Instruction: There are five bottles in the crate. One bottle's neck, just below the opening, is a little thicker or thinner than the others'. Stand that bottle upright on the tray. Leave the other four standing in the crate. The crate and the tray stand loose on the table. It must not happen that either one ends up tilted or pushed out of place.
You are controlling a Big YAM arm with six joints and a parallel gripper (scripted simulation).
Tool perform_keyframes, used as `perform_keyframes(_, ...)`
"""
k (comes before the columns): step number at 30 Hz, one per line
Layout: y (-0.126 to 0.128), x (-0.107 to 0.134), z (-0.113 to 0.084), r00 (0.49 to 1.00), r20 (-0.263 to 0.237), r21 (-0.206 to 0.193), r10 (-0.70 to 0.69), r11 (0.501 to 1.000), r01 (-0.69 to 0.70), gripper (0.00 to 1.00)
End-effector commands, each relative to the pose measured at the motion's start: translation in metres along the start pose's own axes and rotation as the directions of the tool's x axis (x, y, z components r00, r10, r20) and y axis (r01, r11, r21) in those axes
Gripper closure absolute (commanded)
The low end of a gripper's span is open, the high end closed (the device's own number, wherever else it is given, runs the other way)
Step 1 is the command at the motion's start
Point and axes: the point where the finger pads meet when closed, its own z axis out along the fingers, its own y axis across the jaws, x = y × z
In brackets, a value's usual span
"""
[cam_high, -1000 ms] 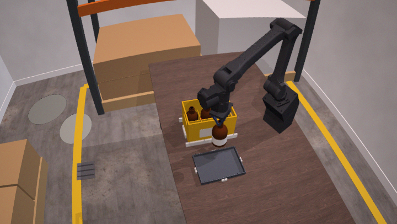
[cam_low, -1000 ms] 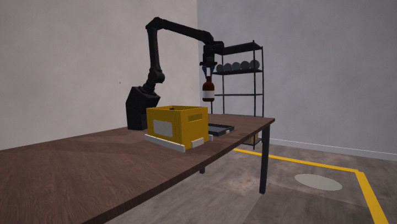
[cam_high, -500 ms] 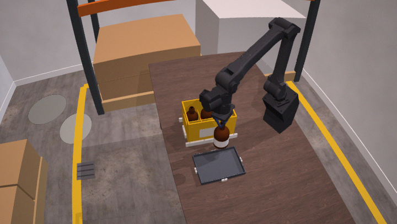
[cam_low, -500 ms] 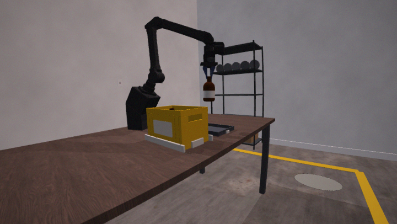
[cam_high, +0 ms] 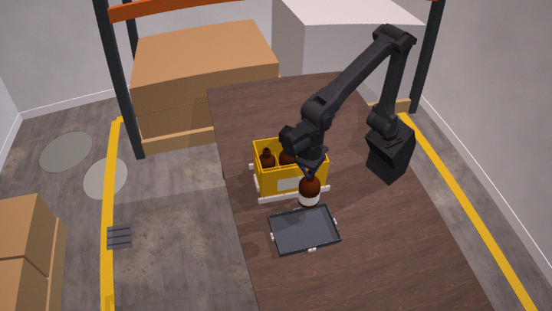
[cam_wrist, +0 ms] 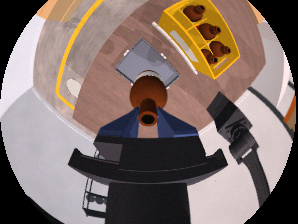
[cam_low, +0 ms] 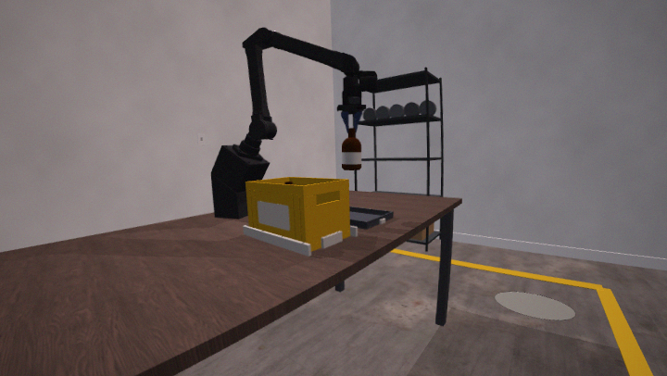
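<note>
- Your gripper (cam_high: 308, 174) (cam_low: 351, 122) (cam_wrist: 148, 110) pinches the brown bottle (cam_high: 309, 188) (cam_low: 351, 150) (cam_wrist: 148, 94) by its neck, upright, above the table (cam_high: 371, 247) (cam_low: 154, 280) (cam_wrist: 107, 65).
- Likely rigid, slick and breakable, it should swing if rushed; keep hold at the neck.

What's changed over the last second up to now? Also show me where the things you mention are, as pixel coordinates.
The gripper (cam_high: 309, 174) (cam_low: 351, 130) (cam_wrist: 148, 110) and the bottle (cam_high: 309, 187) (cam_low: 351, 146) (cam_wrist: 148, 95) it holds have shifted slightly, away from the crate (cam_high: 267, 187) (cam_low: 326, 219) (cam_wrist: 197, 62) and towards the tray's (cam_high: 305, 235) (cam_low: 371, 217) (cam_wrist: 142, 57) side. Nothing was newly gripped or let go. The bottle still hangs upright; crate and tray look unmoved.
</note>
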Motion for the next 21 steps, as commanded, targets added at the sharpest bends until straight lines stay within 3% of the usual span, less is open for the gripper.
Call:
perform_keyframes(1,0.0251,-0.0055,-0.0331,0.999,0.032,-0.095,0.003,0.996,0.0,1.0)
perform_keyframes(21,0.0266,-0.0048,-0.0342,0.999,0.033,-0.097,0.002,0.995,0.001,1.0)
